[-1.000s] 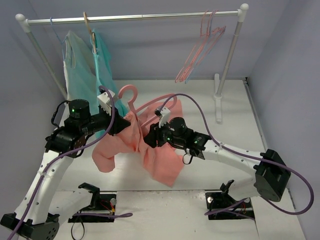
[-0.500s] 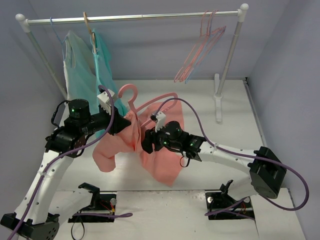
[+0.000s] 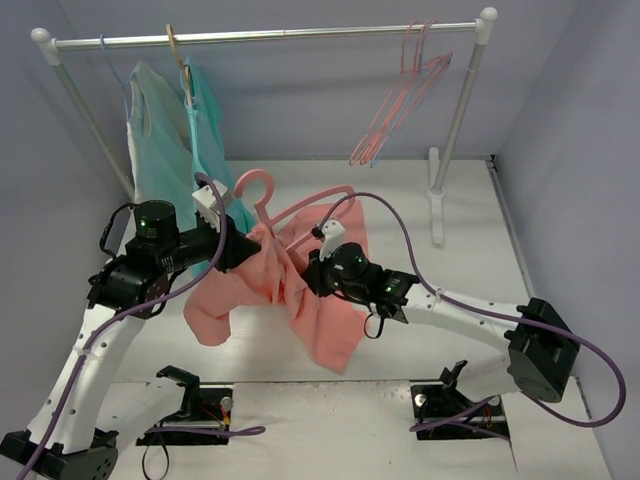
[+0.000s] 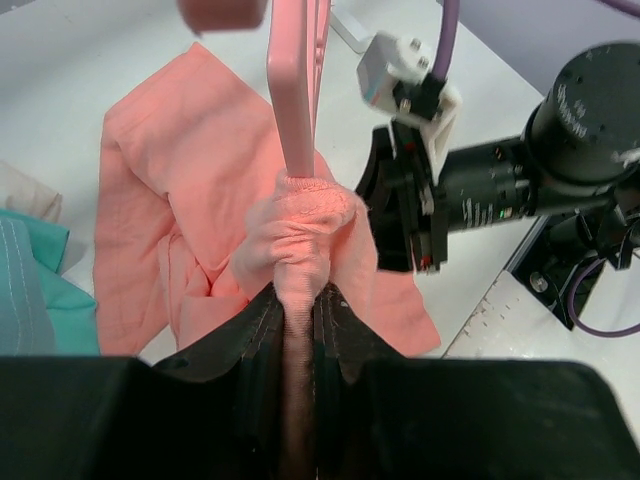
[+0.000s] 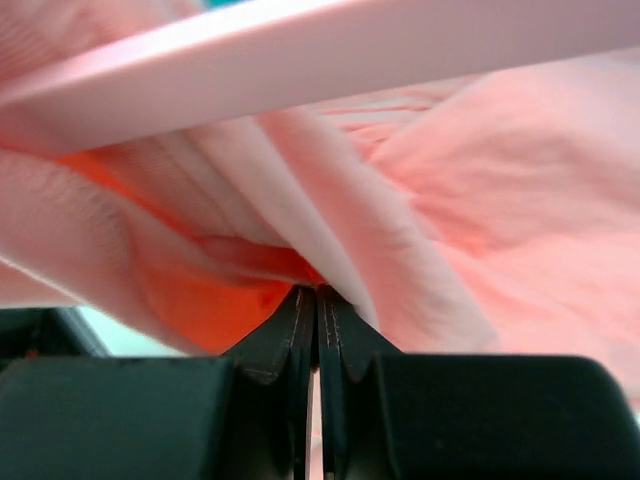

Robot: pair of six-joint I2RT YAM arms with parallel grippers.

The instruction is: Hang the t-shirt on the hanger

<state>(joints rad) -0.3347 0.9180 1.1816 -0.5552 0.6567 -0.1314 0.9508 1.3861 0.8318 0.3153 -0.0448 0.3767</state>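
The salmon t-shirt [image 3: 322,322] hangs bunched from the thick pink hanger [image 3: 262,190] above the table. My left gripper [image 3: 250,250] is shut on the hanger's lower end, where the cloth is gathered round it. In the left wrist view the hanger [image 4: 295,100] rises straight out of that gripper [image 4: 300,300], and the t-shirt [image 4: 150,200] drapes below. My right gripper [image 3: 305,272] presses into the cloth from the right. Up close it [image 5: 318,290] is shut, with a thin fold of the t-shirt [image 5: 500,200] pinched at its tips, just under the hanger bar [image 5: 300,60].
A clothes rack rail [image 3: 270,37] spans the back. A teal garment [image 3: 205,130] and a pale one [image 3: 150,110] hang at its left, close behind my left arm. Thin pink hangers [image 3: 400,100] hang at its right beside the upright post [image 3: 455,130].
My right gripper closed on a fold near the hanger. The left arm and hanger stayed still.
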